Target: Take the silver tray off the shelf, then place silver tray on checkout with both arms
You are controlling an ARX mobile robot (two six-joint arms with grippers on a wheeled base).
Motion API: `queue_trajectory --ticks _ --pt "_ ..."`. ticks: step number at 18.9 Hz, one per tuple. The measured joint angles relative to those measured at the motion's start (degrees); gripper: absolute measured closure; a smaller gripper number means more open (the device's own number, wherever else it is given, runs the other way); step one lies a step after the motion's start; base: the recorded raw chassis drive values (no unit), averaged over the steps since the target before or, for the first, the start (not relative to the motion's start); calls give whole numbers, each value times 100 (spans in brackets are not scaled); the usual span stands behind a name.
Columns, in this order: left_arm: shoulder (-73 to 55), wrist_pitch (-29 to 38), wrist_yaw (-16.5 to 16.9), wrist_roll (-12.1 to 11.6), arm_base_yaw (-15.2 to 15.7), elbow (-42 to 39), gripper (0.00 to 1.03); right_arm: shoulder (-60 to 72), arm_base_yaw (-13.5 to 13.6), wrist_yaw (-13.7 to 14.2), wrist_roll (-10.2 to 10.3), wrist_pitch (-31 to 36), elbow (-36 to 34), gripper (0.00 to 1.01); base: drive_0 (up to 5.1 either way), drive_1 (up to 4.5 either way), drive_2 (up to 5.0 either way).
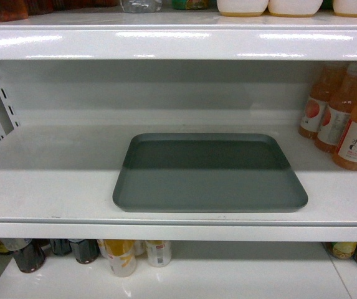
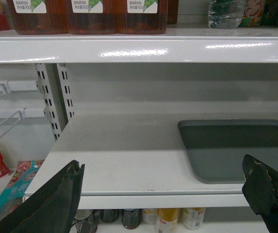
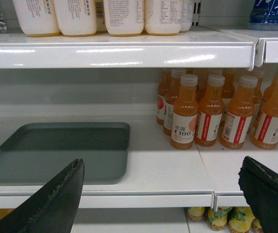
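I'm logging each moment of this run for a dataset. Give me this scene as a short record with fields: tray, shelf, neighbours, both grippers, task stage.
tray: dark grey-green tray lies flat on the shelf, near its front edge
neighbours: orange drink bottles to the tray's right, apart from it
shelf above: white containers and brown drink bottles
left gripper: open, in front of the shelf, holding nothing
right gripper: open, in front of the shelf, holding nothing
task stage: tray not yet grasped; checkout not in view
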State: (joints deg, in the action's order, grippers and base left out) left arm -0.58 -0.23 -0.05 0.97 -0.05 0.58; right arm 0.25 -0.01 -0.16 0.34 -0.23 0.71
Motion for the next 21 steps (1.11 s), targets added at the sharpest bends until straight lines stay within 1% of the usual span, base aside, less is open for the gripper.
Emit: queue_trajectory --ticks 21 --pt "0 0 0 -2 0 0 5 0 0 0 0 0 0 3 0 0 0"
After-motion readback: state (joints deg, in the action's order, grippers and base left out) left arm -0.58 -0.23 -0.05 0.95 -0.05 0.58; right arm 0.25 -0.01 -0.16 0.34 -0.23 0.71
